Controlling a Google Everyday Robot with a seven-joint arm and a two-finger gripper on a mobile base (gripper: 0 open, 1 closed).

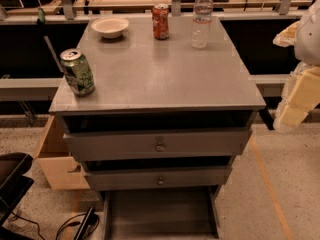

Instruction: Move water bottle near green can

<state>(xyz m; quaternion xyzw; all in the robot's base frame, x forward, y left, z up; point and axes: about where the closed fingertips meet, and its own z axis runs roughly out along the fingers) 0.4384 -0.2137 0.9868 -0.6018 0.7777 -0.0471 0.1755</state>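
Water bottle [202, 19], upright, is found left of and beyond the gripper [295, 101], which is parked off the counter's [165, 79] right side, fully open, presumably pre-reach; green can [77, 72] is located far leftward.

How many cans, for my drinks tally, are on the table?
2: green can front-left, red can at the back, between bowl and water bottle. Gripper off the table's right side.

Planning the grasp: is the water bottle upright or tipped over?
Upright: the water bottle stands on its base, white cap up, on the table. The gripper hangs beside the table's right edge, apart.
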